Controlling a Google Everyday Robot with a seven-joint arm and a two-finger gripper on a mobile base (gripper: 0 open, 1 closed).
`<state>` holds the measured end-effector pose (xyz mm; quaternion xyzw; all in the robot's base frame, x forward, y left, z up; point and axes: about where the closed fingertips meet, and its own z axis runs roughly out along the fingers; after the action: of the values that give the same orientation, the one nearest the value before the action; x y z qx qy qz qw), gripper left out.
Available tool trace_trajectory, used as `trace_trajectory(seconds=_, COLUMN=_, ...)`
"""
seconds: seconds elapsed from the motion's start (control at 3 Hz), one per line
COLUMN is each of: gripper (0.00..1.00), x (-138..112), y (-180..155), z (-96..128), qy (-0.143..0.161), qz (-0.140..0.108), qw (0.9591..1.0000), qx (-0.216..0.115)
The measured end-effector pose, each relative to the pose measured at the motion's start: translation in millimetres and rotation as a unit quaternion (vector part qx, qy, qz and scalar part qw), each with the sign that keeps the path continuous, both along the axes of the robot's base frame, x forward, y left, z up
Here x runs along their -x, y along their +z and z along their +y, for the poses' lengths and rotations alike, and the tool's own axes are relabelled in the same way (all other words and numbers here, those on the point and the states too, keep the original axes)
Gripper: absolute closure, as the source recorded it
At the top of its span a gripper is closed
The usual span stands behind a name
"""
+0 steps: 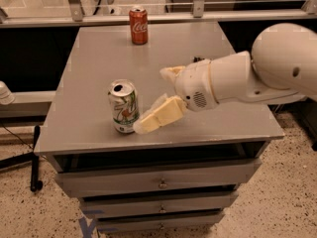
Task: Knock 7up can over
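The 7up can (123,106), white with green lettering and an open silver top, stands upright near the front left of the grey table (94,58). My gripper (151,100) is just to the right of the can, reaching in from the right on a white arm. It is open and holds nothing. The lower cream finger (161,115) points down-left, with its tip at the can's lower right side, touching or nearly touching. The upper finger (172,72) sits higher and further back, apart from the can.
A red Coca-Cola can (138,25) stands upright at the table's back edge. A small dark object (198,59) is mostly hidden behind my arm. The table's front edge is close to the 7up can, with drawers (161,182) below it.
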<state>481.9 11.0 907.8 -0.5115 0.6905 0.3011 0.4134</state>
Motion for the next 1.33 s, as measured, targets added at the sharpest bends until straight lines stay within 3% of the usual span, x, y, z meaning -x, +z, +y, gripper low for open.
trace_trajectory(seconds=0.67, gripper=0.0, x=-12.6, y=-12.0, z=60.6, qy=0.001, qz=0.008, qw=0.9961, qx=-0.088)
trace_trajectory(seconds=1.33, gripper=0.0, x=-64.1, y=-10.2, z=72.8, qy=-0.015, qz=-0.021, qw=0.9951, qx=-0.096)
